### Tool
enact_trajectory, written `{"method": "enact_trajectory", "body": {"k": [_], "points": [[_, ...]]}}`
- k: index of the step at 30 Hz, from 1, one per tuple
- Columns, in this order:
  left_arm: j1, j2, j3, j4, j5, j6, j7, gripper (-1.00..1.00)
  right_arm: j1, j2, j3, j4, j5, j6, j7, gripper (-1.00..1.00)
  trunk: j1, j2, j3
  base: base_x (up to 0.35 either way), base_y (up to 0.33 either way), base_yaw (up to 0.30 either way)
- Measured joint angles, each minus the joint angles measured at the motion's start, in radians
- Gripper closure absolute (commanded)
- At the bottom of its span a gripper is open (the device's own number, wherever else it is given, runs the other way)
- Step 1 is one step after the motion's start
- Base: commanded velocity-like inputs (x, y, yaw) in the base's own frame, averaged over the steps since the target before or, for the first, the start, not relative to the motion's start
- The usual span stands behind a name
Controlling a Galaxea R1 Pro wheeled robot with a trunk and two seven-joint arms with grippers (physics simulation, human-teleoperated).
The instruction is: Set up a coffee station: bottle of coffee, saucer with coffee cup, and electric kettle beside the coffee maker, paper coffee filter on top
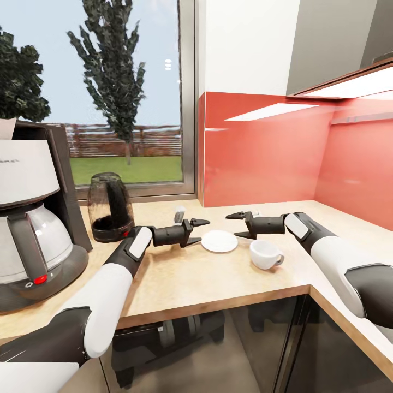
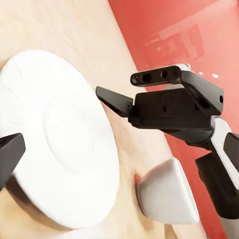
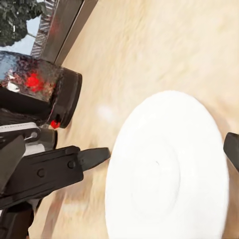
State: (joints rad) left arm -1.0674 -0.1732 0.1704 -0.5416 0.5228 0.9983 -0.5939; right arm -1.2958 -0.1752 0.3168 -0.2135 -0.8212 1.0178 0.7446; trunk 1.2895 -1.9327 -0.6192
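1. Right of the coffee maker (image 1: 33, 218) on the counter (image 1: 207, 278), past the electric kettle (image 1: 111, 207), sits the saucer (image 1: 219, 240). It lies flat and bare, with the coffee cup (image 1: 265, 254) just beside it on the side away from the coffee maker, upright and not on it yet.
2. The left gripper (image 1: 201, 222) hangs just off the saucer's near-kettle edge, the right gripper (image 1: 236, 216) just off its far edge. Both are holding nothing. Each wrist view shows only a finger or two, but the head view shows both standing open.
3. My guess is the step in hand is getting hold of the saucer with the grippers at its edges; for the cup later, the right gripper is the natural pick since the cup's on its side.
4. Later, go for the cup's rim or handle, lift it straight up, then set it down dead centre so it doesn't skate the saucer.
5. Keep the left gripper clear then, or use it to steady the saucer edge.
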Motion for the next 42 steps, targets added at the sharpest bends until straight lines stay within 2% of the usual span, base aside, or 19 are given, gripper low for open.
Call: {"method": "enact_trajectory", "body": {"k": [1, 3, 5, 8, 29, 35, 42], "points": [[0.0, 0.0, 0.0, -0.002, 0.002, 0.0, 0.006, -1.0, 0.0, 0.0, 0.0, 0.0, 0.001, -0.001, 0.0, -1.0, 0.0, 0.0, 0.0, 0.0, 0.0, 0.0], [0.0, 0.0, -0.002, 0.001, -0.028, -0.009, 0.016, -1.0, 0.0, 0.0, 0.005, 0.0, 0.005, 0.0, 0.0, -1.0, 0.0, 0.0, 0.0, 0.0, 0.0, 0.0], [0.0, 0.0, -0.003, 0.001, -0.033, -0.01, 0.019, -1.0, 0.0, 0.0, 0.005, 0.0, 0.004, 0.0, 0.0, -1.0, 0.0, 0.0, 0.0, 0.0, 0.0, 0.0], [0.0, 0.0, -0.002, 0.001, -0.023, -0.008, 0.021, -1.0, 0.0, 0.001, 0.005, 0.0, 0.004, 0.0, 0.0, -1.0, 0.0, 0.0, 0.0, 0.0, 0.0, 0.0], [0.0, 0.0, -0.003, 0.0, -0.03, -0.009, 0.023, -1.0, 0.0, 0.011, 0.004, 0.0, 0.003, 0.0, 0.0, -1.0, 0.0, 0.0, 0.0, 0.0, 0.0, 0.0], [0.0, 0.0, -0.003, 0.0, -0.03, -0.009, 0.023, -1.0, 0.0, 0.033, 0.004, 0.0, 0.003, 0.0, 0.0, -1.0, 0.0, 0.0, 0.0, 0.0, 0.0, 0.0], [0.0, 0.0, -0.003, -0.002, -0.03, -0.009, 0.023, -1.0, 0.001, 0.042, 0.004, -0.001, 0.003, 0.0, 0.0, -1.0, 0.0, 0.0, 0.0, 0.0, 0.0, 0.0]]}}
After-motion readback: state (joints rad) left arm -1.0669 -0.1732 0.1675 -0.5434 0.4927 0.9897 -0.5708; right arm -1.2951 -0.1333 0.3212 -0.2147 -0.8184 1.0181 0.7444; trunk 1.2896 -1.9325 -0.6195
